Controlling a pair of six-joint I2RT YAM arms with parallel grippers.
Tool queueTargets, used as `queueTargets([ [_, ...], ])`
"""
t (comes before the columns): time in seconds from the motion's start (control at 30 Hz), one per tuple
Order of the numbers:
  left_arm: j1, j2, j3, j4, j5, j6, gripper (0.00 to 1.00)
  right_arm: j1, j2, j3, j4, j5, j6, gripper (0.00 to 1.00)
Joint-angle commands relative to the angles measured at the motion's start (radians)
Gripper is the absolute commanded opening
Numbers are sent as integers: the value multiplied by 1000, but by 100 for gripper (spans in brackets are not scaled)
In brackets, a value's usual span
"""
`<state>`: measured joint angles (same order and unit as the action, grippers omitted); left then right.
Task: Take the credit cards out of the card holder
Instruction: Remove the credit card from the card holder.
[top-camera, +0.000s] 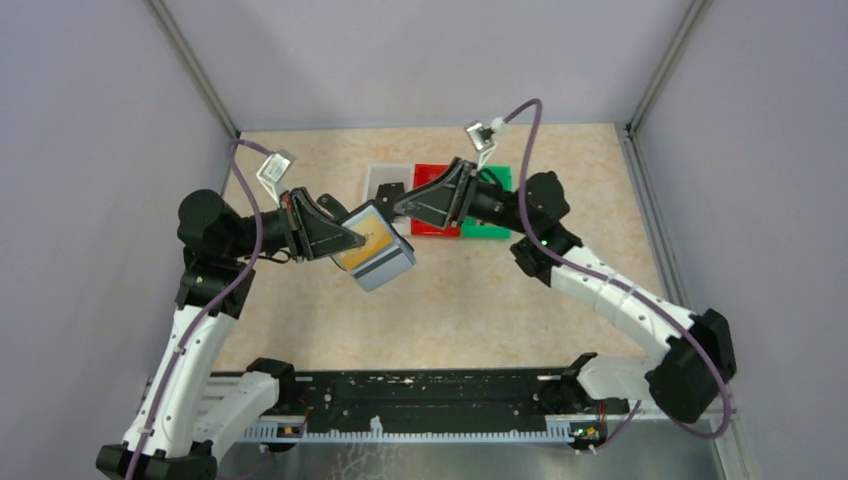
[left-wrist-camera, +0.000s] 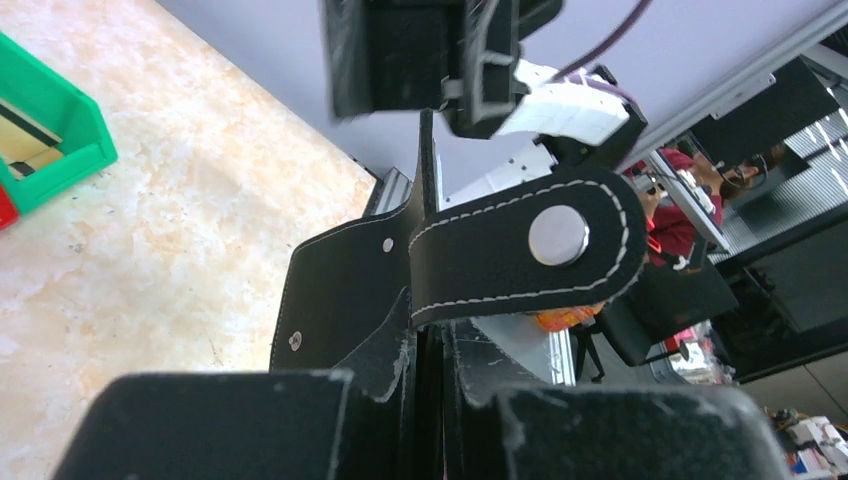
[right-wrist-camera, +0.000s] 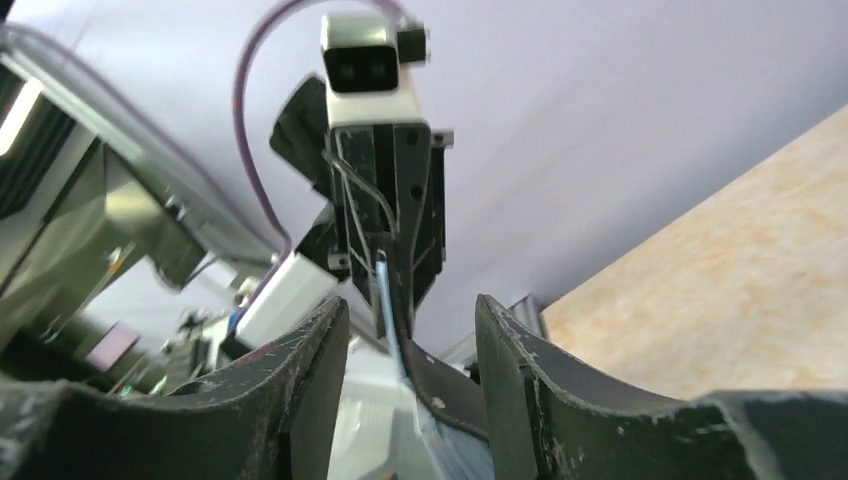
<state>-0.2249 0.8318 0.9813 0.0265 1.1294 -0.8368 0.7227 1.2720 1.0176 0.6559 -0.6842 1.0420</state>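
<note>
1. Two arms are meeting over the middle of the beige marbled tabletop (top-camera: 450, 320), with the left gripper (top-camera: 350, 238) and the right gripper (top-camera: 403, 205) pointing at each other, tips close together.
2. Left gripper is doing the holding here. Its fingers (left-wrist-camera: 220, 420) are sitting almost pressed together, pinching one edge of the small black stitched-leather folding card holder (left-wrist-camera: 350, 290).
3. From the top, the card holder is hanging open just right of the left gripper and up off the tabletop. It's showing a flat gold-tan card (top-camera: 368, 240) on its inner face and a pale blue-grey inner panel (top-camera: 390, 268) along the near side.
4. In the left wrist view, the holder's rounded black strap tab (left-wrist-camera: 480, 275) is sticking out sideways, with a shiny round metal snap (left-wrist-camera: 558, 235) facing the camera.
5. Right gripper's fingers (right-wrist-camera: 300, 390) are standing spread apart, and the holder's thin edge is poking into the gap between them. Can't tell if either finger is actually touching it.
6. Three bins are sitting side by side on the far part of the table, partly hidden behind the right gripper: a white plastic bin (top-camera: 381, 181), a red plastic bin (top-camera: 435, 226) and a green plastic bin (top-camera: 486, 231).
</note>
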Motion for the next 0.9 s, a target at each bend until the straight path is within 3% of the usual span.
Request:
queueTargets([
  [0.0, 25, -11, -12, 20, -58, -24, 0, -41, -186, 19, -206, 204, -114, 47],
  [0.13, 49, -16, -27, 7, -105, -26, 0, -41, -247, 4, -263, 236, -124, 43],
  [0.47, 151, -3, -60, 66, -82, -106, 0, 142, -128, -91, -78, 236, -3, 45],
  [0.87, 191, -5, -101, 123, -56, -177, 0, 186, 62, -139, 229, 258, 143, 43],
])
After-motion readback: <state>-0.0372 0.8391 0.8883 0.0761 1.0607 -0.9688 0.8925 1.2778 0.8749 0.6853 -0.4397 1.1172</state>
